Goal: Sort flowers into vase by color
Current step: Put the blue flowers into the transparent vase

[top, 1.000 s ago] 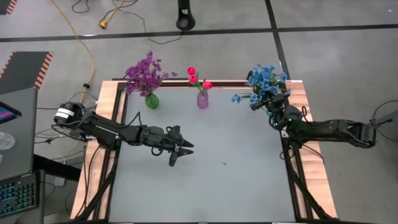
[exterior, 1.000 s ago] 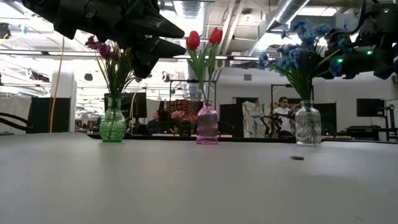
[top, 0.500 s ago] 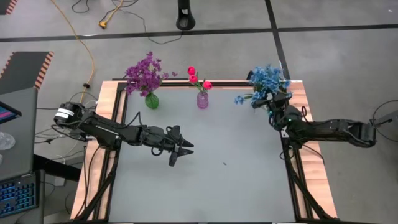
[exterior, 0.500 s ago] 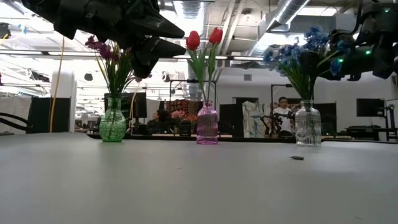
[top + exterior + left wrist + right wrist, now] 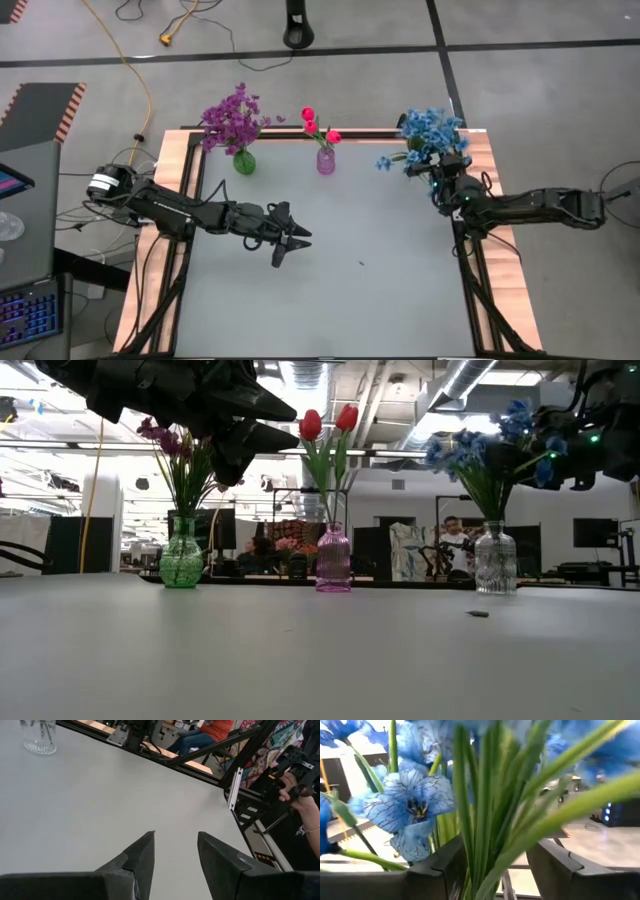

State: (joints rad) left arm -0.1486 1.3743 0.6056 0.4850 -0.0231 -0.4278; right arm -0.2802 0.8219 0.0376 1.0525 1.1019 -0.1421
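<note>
My right gripper (image 5: 497, 865) is open w/ the blue flowers' (image 5: 428, 130) stems between fingers, over the clear vase (image 5: 496, 558). Light, floppy sprigs, so I'd pinch low on stems. Left gripper (image 5: 292, 243) open, empty, mid-table.

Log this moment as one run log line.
left gripper: open, idle mid-table | right gripper: open around blue flowers stems | clear vase: holds them
</note>
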